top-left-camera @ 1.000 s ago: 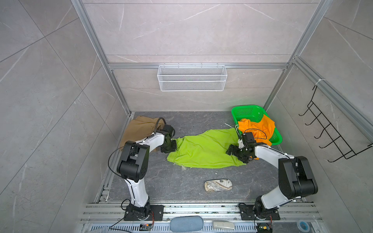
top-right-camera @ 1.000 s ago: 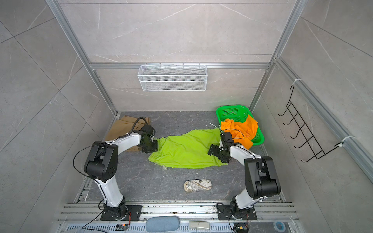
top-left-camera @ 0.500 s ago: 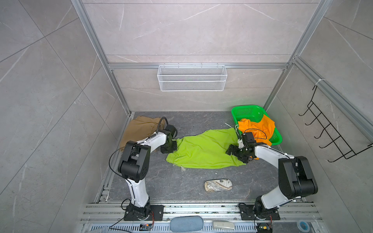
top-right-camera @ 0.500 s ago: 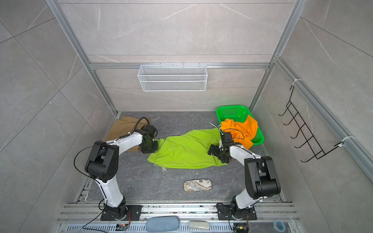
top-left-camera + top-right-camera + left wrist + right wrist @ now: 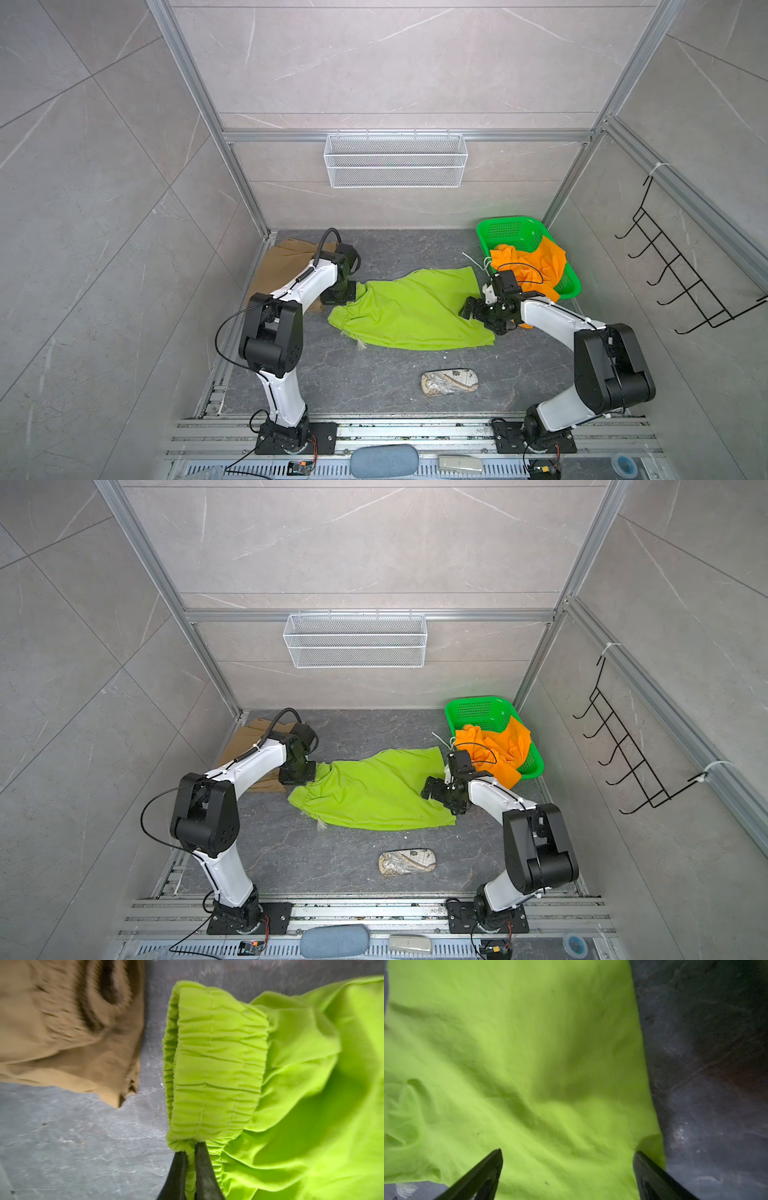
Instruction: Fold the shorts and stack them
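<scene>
Far left, the tan shorts (image 5: 282, 266) sit tucked in the back corner by the wall, with a thin strip of bare floor between them and the lime green shorts (image 5: 415, 311). The left gripper (image 5: 190, 1148) is pinched tight on the middle of the green waistband. The green pair is spread mid-floor. Over its right hem edge the right gripper (image 5: 568, 1151) hangs low, fingers spread wide, holding nothing. Just past that, the orange shorts (image 5: 530, 266) spill over the green basket (image 5: 509, 226) rim. Plenty of open floor up front, just a patterned pouch (image 5: 449, 381) there.
</scene>
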Controlling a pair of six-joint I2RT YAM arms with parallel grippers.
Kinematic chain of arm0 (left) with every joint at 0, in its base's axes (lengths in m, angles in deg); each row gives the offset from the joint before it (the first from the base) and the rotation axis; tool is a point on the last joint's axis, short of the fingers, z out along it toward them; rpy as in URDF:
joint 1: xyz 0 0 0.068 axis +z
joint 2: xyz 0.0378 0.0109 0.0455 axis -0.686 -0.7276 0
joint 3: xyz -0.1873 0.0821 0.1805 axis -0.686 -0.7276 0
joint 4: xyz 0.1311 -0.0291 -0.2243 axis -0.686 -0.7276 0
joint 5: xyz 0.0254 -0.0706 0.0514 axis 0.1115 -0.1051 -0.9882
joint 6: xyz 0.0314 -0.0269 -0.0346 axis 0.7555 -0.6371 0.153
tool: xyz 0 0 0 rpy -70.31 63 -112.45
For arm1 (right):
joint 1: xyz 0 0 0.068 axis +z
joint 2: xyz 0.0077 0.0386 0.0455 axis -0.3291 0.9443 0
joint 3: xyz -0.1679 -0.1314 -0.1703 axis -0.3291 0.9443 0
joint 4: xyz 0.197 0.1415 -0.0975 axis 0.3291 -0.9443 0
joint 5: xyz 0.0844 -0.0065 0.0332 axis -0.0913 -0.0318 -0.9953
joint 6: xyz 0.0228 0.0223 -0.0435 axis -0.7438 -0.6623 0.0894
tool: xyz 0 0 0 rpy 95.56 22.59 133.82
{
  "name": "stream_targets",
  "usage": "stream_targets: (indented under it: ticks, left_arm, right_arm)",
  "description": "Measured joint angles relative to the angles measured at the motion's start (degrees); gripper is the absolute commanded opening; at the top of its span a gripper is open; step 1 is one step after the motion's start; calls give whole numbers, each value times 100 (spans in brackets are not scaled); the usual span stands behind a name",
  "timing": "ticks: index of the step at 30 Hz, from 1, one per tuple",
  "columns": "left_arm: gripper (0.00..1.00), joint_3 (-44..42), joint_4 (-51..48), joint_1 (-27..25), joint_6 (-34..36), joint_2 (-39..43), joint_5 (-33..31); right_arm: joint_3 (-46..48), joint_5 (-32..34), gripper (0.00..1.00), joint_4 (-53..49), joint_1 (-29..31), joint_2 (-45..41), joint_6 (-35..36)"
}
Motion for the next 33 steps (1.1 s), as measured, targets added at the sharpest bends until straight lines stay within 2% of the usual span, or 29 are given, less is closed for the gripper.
stream_targets:
  ticks: [7, 13, 16, 22, 26, 33]
  left_arm:
    - [0, 721, -402, 0, 170, 63, -291]
    - [0, 1045, -579, 0, 208, 63, -417]
    - [0, 1086, -603, 0, 212, 72, -437]
    - [0, 1086, -636, 4, 212, 103, -457]
    - [0, 1080, -632, 39, 210, 136, -426]
    - [0, 946, -540, 210, 208, 240, -284]
  right_arm:
    - [-739, -101, 99, 52, 352, -295, -378]
    - [-1016, -299, 99, 737, 1178, 20, -1235]
    - [-1362, -402, 99, 1167, 1639, 645, -1733]
    - [-2861, -562, 99, 1703, 2273, 2345, -2476]
    - [-4002, -654, 99, 1904, 2411, 3346, -2793]
    - [-5335, -721, 99, 1856, 2409, 4736, -2911]
